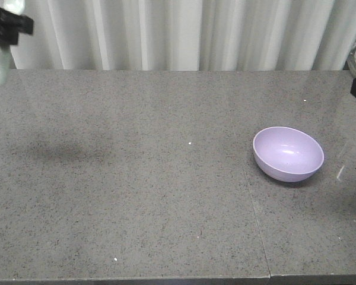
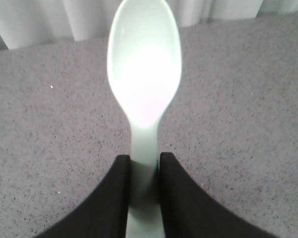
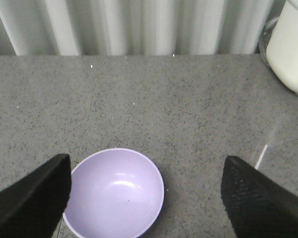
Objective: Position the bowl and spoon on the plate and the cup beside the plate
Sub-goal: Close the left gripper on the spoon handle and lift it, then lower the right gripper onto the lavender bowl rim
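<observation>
Mint-green spoon (image 2: 145,74) is pinched by its handle in your left gripper (image 2: 144,198), and your right gripper (image 3: 146,168) hangs spread wide over the lavender bowl (image 3: 114,193).

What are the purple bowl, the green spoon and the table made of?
The bowl looks like smooth plastic: one plain lavender colour with a soft shiny spot inside. The spoon seems plastic too, pale mint and glossy. The table looks like polished speckled grey stone, maybe granite.

bowl (image 1: 288,153) at the right of the table (image 1: 136,178), open room left of it, curtain (image 1: 184,32) along the back
</observation>
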Robot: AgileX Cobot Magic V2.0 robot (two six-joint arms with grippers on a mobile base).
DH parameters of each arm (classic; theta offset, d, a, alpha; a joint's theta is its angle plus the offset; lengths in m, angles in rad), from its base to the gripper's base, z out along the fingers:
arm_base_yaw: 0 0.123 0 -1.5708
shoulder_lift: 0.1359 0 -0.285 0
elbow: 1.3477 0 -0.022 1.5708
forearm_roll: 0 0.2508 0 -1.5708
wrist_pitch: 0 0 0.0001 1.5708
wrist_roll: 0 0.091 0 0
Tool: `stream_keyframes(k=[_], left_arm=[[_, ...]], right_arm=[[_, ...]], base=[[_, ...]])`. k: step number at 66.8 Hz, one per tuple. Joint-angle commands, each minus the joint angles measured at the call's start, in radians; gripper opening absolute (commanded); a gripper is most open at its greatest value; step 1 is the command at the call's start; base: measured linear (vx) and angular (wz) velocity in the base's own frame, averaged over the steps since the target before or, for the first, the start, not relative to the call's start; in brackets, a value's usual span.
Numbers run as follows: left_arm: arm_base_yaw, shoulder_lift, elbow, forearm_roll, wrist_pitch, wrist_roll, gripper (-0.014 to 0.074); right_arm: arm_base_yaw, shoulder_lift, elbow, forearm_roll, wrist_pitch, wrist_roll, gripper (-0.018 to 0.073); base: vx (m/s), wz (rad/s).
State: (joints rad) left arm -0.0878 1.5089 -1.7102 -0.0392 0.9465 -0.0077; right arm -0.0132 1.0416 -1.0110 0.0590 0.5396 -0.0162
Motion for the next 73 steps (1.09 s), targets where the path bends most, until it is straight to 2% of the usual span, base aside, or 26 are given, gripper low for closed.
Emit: stream_keyframes(k=[1, 11, 24, 57, 73], left_arm=[[-0.007, -0.082, -0.027, -0.015, -0.077, -0.011, 0.0001], [-0.007, -0.127, -0.027, -0.027, -0.077, -0.010, 0.0003], [-0.007, -0.128, -0.027, -0.027, -0.074, -0.010, 0.0003], [-0.007, -0.128, -0.027, -0.026, -0.085, -0.008, 0.0003], [-0.007, -0.128, -0.027, -0.024, -0.090, -0.008, 0.0003]], right_arm=[[-0.003, 0.063, -0.106, -0.009, 0.020, 0.001, 0.0587], [-0.026, 0.208, -0.247, -0.038, 0.139, 0.016, 0.0587], [-0.064, 0.382, -0.347, 0.040, 0.294, -0.048, 0.0587], [-0.064, 0.581, -0.347, 0.051, 0.343, -0.084, 0.0587], [-0.064, 0.650, -0.347, 0.054, 0.324, -0.106, 0.0554]], base=[[0.00, 0.00], [0.00, 0.00], [0.00, 0.00], [0.00, 0.00], [0.00, 0.00]])
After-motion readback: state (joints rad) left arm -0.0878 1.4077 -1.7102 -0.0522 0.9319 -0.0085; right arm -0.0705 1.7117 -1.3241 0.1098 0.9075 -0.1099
